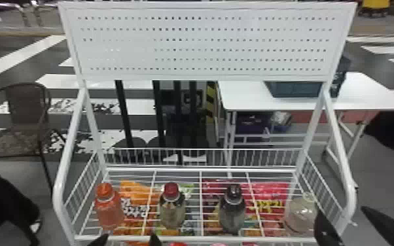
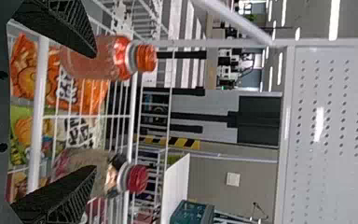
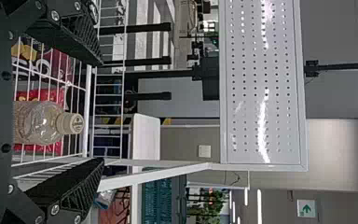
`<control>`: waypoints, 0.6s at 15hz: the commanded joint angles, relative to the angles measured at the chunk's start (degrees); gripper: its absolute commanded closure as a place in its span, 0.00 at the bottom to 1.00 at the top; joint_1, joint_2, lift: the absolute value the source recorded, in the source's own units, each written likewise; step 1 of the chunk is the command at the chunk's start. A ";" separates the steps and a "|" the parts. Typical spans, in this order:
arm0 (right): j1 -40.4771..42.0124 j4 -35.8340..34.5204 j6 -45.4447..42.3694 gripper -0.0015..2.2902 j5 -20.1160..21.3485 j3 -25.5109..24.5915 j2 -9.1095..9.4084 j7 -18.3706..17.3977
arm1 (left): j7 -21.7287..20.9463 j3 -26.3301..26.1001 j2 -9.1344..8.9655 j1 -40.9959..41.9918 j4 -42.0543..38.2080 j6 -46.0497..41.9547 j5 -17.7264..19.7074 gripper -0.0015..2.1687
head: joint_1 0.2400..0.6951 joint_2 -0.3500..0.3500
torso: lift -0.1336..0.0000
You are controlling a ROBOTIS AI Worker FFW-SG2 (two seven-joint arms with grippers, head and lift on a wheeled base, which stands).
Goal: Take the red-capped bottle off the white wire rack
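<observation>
The red-capped bottle point(image 1: 172, 205) stands upright on the white wire rack point(image 1: 200, 203), second from the left. My left gripper point(image 1: 126, 241) is at the rack's front edge, its open fingertips between the orange bottle and the red-capped one and nearer the front. In the left wrist view the left gripper point(image 2: 95, 111) has a wide gap with nothing gripped, and the red-capped bottle point(image 2: 103, 173) lies beyond one finger. My right gripper point(image 1: 347, 217) is at the rack's right front corner, open; in the right wrist view the right gripper point(image 3: 103, 112) has a pale-capped bottle point(image 3: 44, 123) beyond its gap.
An orange-capped bottle point(image 1: 108, 207) stands left of the red-capped one, a black-capped bottle point(image 1: 233, 209) to its right. Snack bags point(image 1: 137, 196) lie below the wires. Side rails and a perforated panel point(image 1: 203, 42) frame the rack; a white table point(image 1: 245, 98) stands behind.
</observation>
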 commanded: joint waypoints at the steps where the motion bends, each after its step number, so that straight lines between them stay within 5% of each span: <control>1: -0.09 0.29 0.09 0.07 0.19 0.09 0.00 0.09 | 1.62 -5.01 0.30 -2.15 5.42 -3.95 -0.93 0.01 | 0.57 0.50 | 1.00; 9: 0.27 0.73 -0.27 0.07 -0.07 -0.27 -0.26 0.27 | 5.31 -14.24 -0.93 -14.72 24.41 -15.20 -1.90 0.01 | 0.57 0.50 | 1.00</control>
